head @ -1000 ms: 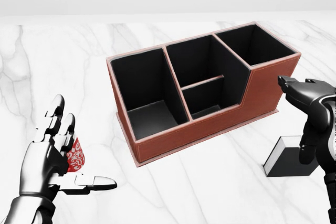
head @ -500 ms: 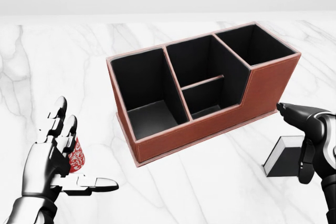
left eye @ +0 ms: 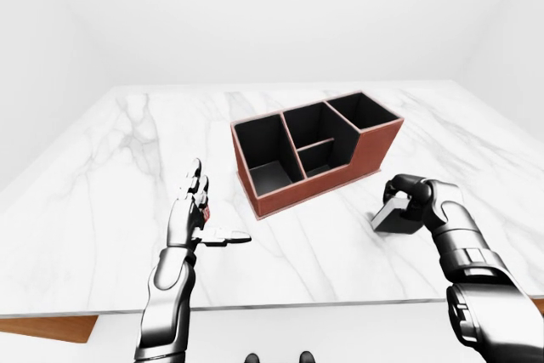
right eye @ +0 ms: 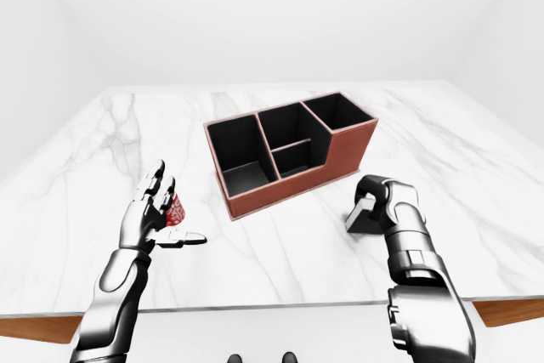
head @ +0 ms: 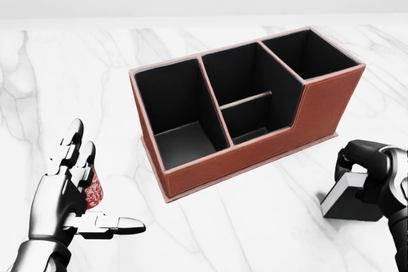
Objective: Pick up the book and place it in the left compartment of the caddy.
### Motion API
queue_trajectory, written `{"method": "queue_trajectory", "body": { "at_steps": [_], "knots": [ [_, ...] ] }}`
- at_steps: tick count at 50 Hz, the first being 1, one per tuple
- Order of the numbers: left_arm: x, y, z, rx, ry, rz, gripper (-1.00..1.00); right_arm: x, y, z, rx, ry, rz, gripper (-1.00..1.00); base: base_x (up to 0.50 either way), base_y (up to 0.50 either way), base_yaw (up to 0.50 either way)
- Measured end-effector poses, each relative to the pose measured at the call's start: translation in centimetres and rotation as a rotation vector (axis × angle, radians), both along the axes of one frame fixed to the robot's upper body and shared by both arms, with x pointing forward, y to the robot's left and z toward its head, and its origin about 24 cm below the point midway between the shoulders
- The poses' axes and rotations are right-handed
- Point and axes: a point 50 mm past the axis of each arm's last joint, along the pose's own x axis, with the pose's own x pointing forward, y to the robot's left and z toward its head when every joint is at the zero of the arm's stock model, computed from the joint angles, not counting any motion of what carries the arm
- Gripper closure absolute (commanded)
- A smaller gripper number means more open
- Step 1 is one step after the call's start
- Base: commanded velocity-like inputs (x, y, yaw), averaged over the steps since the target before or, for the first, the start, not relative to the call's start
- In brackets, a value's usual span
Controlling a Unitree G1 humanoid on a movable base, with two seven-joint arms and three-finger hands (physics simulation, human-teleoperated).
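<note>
With my right hand (head: pixel 366 170) curled over the top edge of the book (head: pixel 347 200), which stands on the bench (head: pixel 268 221) at 4 o'clock from the caddy (head: pixel 245 109), and my left hand (head: pixel 70 192) open and empty, a shallow grip risks tipping it.

Book (head: pixel 349 199): you see it dark-covered, white page edge showing, on the marble at lower right, seemingly tilted | Caddy (head: pixel 319 107): red-brown, black-lined compartments, upright, left compartment empty, nearby
</note>
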Motion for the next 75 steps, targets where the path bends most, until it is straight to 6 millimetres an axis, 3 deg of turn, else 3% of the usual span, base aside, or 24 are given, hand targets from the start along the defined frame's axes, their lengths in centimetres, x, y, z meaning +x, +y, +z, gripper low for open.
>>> {"method": "queue_trajectory", "body": {
  "at_steps": [12,19,23,40,50,75],
  "knots": [
    [0.0,0.0,0.0,0.001,0.001,-0.001,-1.0,0.2,0.2,-0.4,0.033,-0.003,-0.005,1.0,0.0,0.0,0.0],
    [-0.1,0.0,0.0,0.0,-0.002,0.0,-1.0,0.4,0.8,0.6,0.047,-0.016,0.021,1.0,0.0,0.0,0.0],
    [-0.1,0.0,0.1,0.0,-0.003,0.001,-1.0,0.6,1.7,2.0,0.054,-0.045,0.058,1.0,0.0,0.0,0.0],
    [-0.1,0.1,0.2,-0.002,-0.01,0.002,-1.0,0.6,7.7,10.9,0.057,-0.486,0.271,1.0,0.0,0.0,0.0],
    [0.0,0.1,0.3,-0.002,-0.011,0.002,-1.0,0.6,11.1,13.9,0.144,-0.616,0.376,1.0,0.0,0.0,0.0],
    [-0.2,0.2,0.4,-0.004,-0.02,0.001,-1.0,3.2,18.4,14.4,0.407,-0.674,0.515,1.0,0.0,0.0,0.0]
  ]
}}
